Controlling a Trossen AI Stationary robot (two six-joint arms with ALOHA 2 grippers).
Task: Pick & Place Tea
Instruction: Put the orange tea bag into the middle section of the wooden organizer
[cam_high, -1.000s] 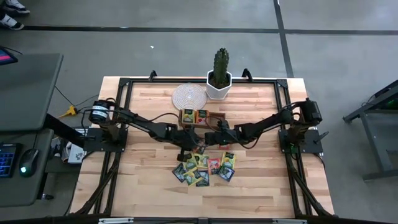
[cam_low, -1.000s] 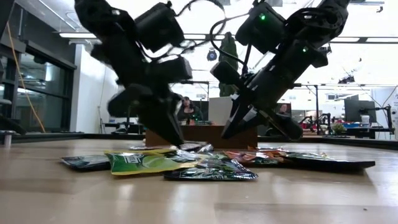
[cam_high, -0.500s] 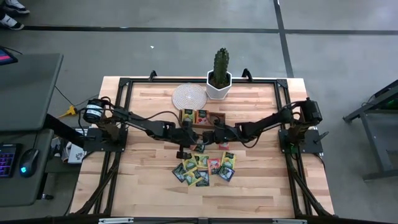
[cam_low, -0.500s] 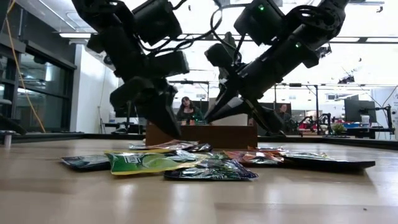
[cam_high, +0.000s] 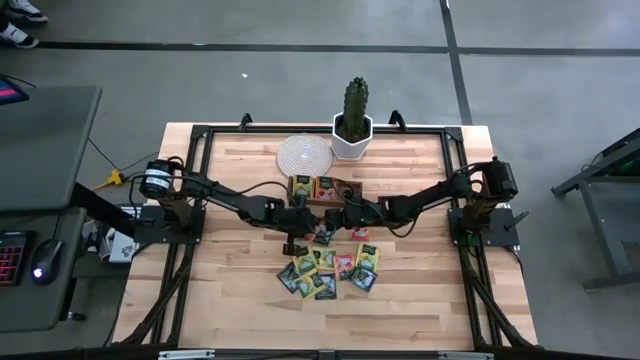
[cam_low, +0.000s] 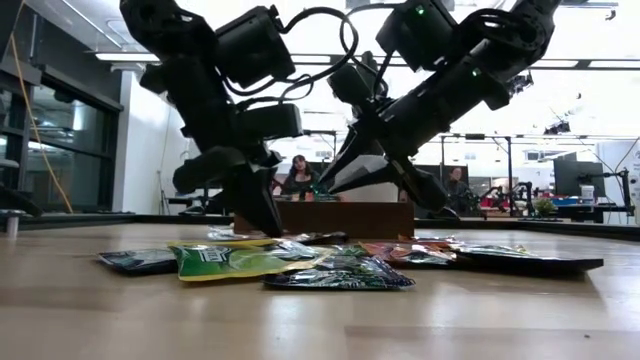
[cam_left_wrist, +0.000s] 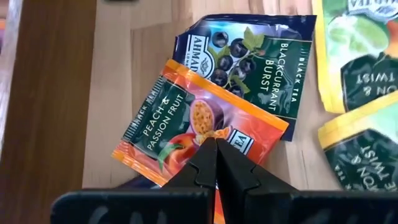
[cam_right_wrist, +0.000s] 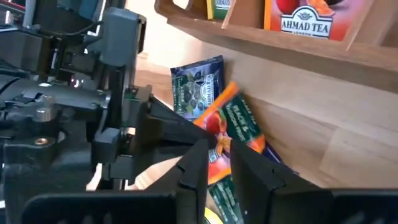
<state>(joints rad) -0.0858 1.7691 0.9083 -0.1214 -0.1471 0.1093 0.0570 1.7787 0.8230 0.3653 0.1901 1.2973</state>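
Over the orange peach packet (cam_left_wrist: 199, 127) with fingers fully together: that's your left gripper (cam_left_wrist: 216, 163), just in front of the wooden tray (cam_high: 345, 186). That packet lies partly over a blackcurrant packet (cam_left_wrist: 255, 59) on the table (cam_high: 240, 290). Your right gripper (cam_right_wrist: 219, 163) hangs beside the tray, fingers slightly apart, gripping nothing. Remaining tea packets (cam_high: 330, 268) sit heaped mid-table; a few stand in the tray.

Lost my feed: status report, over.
Left gripper shut over peach packet. Right gripper parted, beside the same packet. Blackcurrant packet underneath. Tray close by.
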